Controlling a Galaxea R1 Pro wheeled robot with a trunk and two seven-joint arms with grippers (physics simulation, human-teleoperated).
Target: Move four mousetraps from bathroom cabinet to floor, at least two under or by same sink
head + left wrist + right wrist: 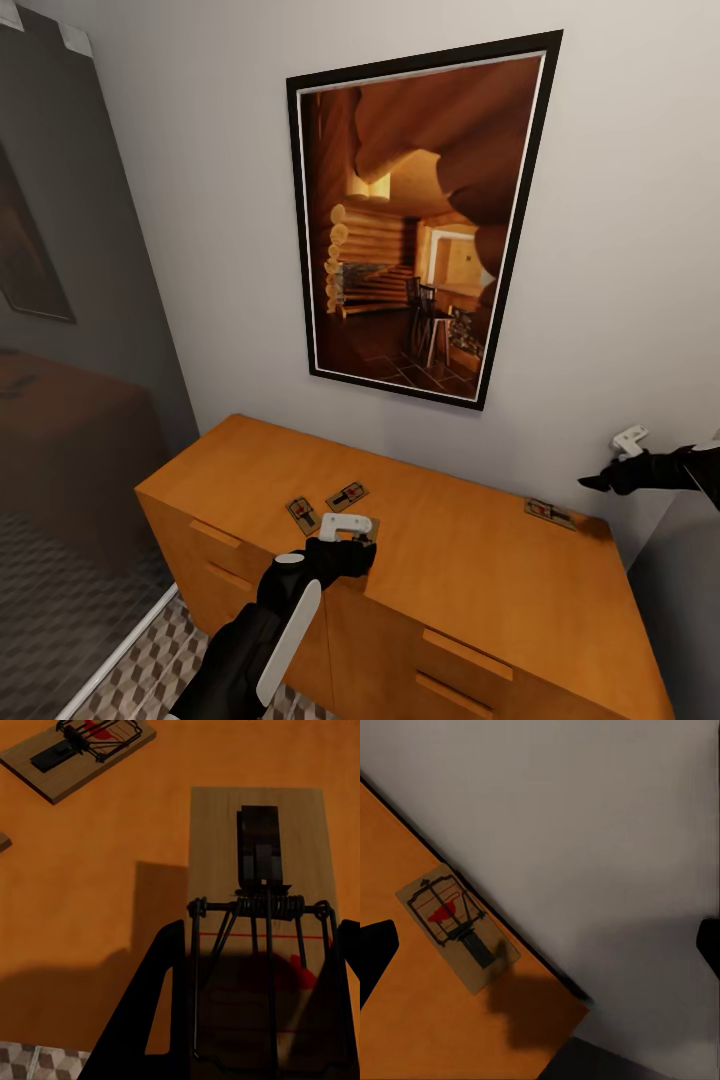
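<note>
Three mousetraps lie on top of the orange-brown cabinet (240, 470): two (303, 514) (347, 495) near its middle and one (549, 514) at its far right by the wall. My left gripper (358, 542) is down at the front edge. In the left wrist view its fingers (150, 1005) press both long sides of another mousetrap (259, 855), which lies flat on the wood. My right gripper (592, 483) hangs open in the air off the cabinet's right end, above the right-hand mousetrap (457, 930).
A large framed picture (420, 220) hangs on the wall above the cabinet. A dark glass panel (80, 400) stands to the left. Cube-patterned bathroom floor (150, 670) shows at the cabinet's left front. Bar handles (465, 655) line the drawer fronts.
</note>
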